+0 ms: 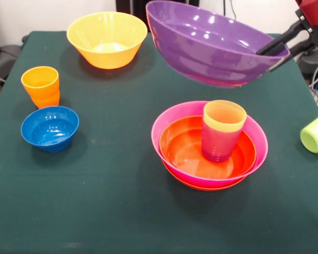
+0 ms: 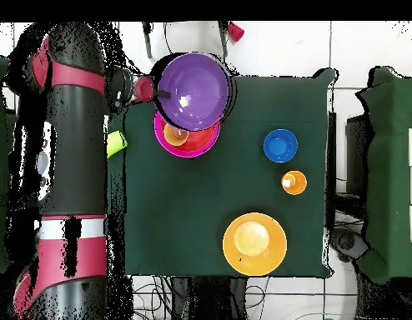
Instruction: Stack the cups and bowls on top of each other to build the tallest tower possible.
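My gripper [image 1: 263, 61] is shut on the right rim of the wide purple bowl [image 1: 209, 45], one finger inside and one outside. The bowl hangs tilted in the air, above and behind the tower. The tower is a pink bowl [image 1: 172, 119] resting in a red-orange bowl [image 1: 201, 186], with a second red-orange bowl [image 1: 185, 153] inside it. In that bowl stands a pink-red cup [image 1: 218, 144] with a yellow cup [image 1: 224, 115] nested in it. From overhead, the purple bowl [image 2: 193, 86] covers most of the pink bowl [image 2: 189, 148], and the gripper [image 2: 162, 93] is at its left rim.
A deep yellow-orange bowl [image 1: 107, 38] stands at the far left. An orange cup [image 1: 41, 86] and a small blue bowl [image 1: 49, 128] stand near the left edge. A lime green cup [image 1: 317, 133] lies on its side at the right edge. The arm [image 2: 72, 167] runs along the table's left side in the overhead view.
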Controlling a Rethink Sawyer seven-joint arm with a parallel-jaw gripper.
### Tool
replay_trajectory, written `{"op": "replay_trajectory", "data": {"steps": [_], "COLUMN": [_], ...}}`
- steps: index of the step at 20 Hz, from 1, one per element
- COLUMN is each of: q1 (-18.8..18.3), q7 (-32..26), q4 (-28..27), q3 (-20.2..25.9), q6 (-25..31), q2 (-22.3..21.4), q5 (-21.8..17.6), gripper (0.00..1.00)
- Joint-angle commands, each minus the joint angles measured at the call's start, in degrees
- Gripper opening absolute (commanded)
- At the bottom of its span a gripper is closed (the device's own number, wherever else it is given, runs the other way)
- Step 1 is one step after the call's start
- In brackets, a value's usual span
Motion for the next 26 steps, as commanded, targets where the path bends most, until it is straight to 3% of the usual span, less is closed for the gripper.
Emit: {"op": "replay_trajectory", "data": {"steps": [1, 13, 26], "q1": [-1.9, -1.8, -1.4], "q7": [11.7, 15.4, 16.7], "q4": [-3.1, -3.3, -0.1], "q3": [4.0, 1.4, 3.1], "q6": [2.7, 1.7, -2.7], "q2": [0.7, 1.5, 0.4], "q5": [4.6, 8.6, 10.8], "gripper": [0.0, 0.0, 0.0]}}
